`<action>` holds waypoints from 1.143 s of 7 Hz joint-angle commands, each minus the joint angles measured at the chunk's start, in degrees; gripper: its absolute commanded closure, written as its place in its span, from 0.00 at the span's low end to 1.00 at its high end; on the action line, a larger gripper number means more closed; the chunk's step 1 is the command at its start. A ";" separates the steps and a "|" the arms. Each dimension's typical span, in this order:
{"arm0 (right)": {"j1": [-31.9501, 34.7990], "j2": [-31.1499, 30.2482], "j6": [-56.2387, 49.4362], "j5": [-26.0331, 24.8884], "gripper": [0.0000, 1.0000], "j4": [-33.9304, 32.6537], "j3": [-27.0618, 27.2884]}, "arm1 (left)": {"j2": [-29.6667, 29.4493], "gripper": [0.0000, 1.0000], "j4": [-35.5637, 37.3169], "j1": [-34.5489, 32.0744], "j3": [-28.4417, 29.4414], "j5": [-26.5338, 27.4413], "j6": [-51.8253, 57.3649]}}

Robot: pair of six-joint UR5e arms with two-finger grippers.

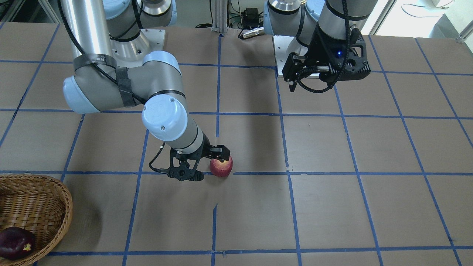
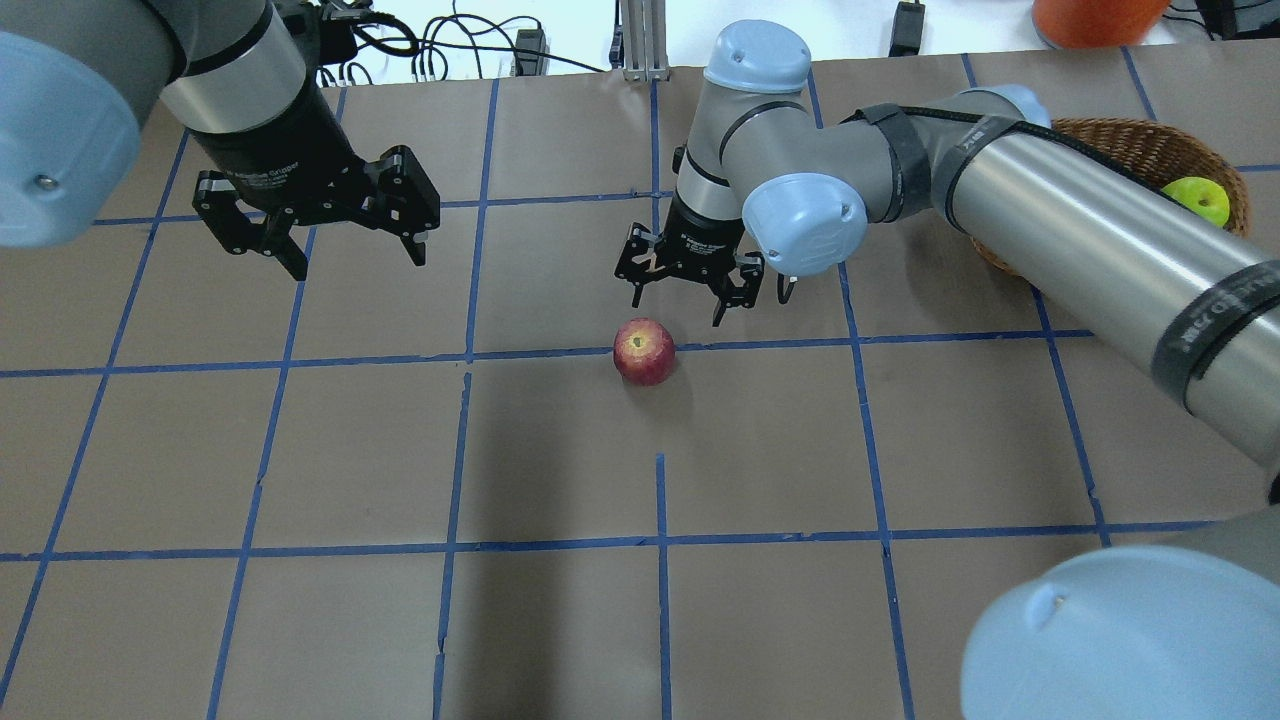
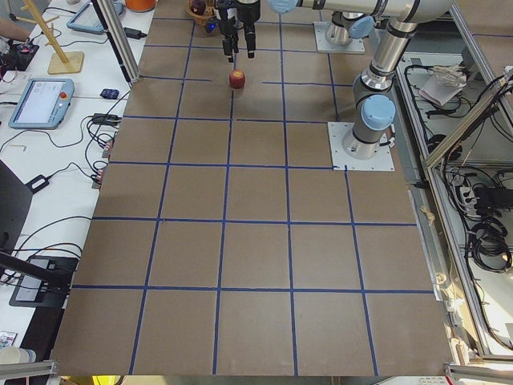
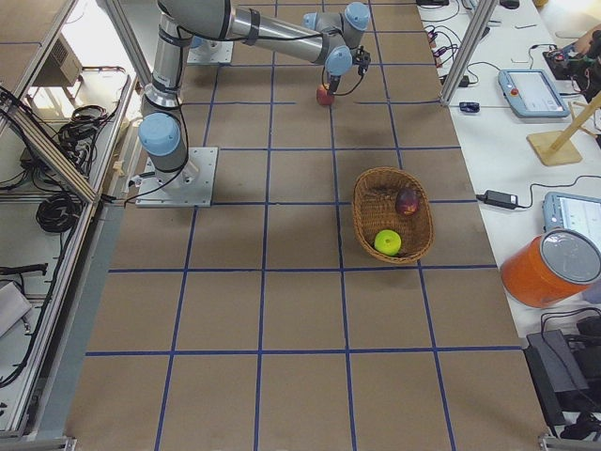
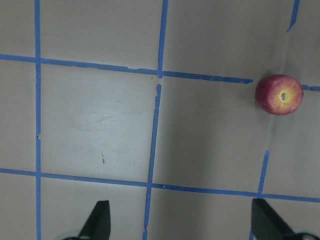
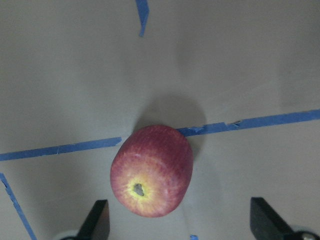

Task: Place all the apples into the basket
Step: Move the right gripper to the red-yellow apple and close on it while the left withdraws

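The red apple with a yellowish blush (image 2: pixel 644 351) rests on the table on a blue tape line. My right gripper (image 2: pixel 690 288) is open and hovers just above and behind it. In the right wrist view the apple (image 6: pixel 151 170) lies between the spread fingers (image 6: pixel 98 220), nearer the left one. The wicker basket (image 2: pixel 1120 128) stands at the far right and holds the yellow-green apple (image 2: pixel 1198 198) and the maroon apple (image 1: pixel 16 242). My left gripper (image 2: pixel 355 262) is open, empty and raised at the far left. Its wrist view shows the red apple (image 5: pixel 279 95) at a distance.
The table is brown paper with a blue tape grid. An orange container (image 2: pixel 1095 15) stands beyond the basket off the table's far edge. Both arm bases (image 1: pixel 133 48) sit on the robot's side. Tablets and cables lie on side benches (image 4: pixel 531 89).
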 commanded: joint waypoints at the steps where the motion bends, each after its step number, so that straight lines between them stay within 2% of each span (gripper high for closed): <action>1: 2.24 3.40 2.63 1.10 0.00 -1.32 0.09 | -0.45 0.00 0.59 0.01 0.66 0.45 1.19; 4: 2.60 5.78 3.16 1.10 0.00 -3.16 0.17 | -0.36 0.00 1.55 0.45 0.66 0.36 5.73; 5: 2.60 6.92 3.25 0.84 0.00 -6.56 0.17 | -0.27 0.00 2.08 0.45 0.40 0.36 5.85; 6: 2.60 7.11 2.29 0.31 0.21 -10.33 0.09 | -0.36 0.00 2.35 0.45 0.40 0.36 5.85; 7: 2.51 7.20 1.59 -0.13 0.72 -11.76 0.35 | -0.27 0.00 2.44 0.54 0.57 0.36 5.85; 8: 2.51 6.85 1.49 -2.14 1.00 -11.43 0.18 | -0.36 0.00 2.44 0.54 0.75 0.36 5.76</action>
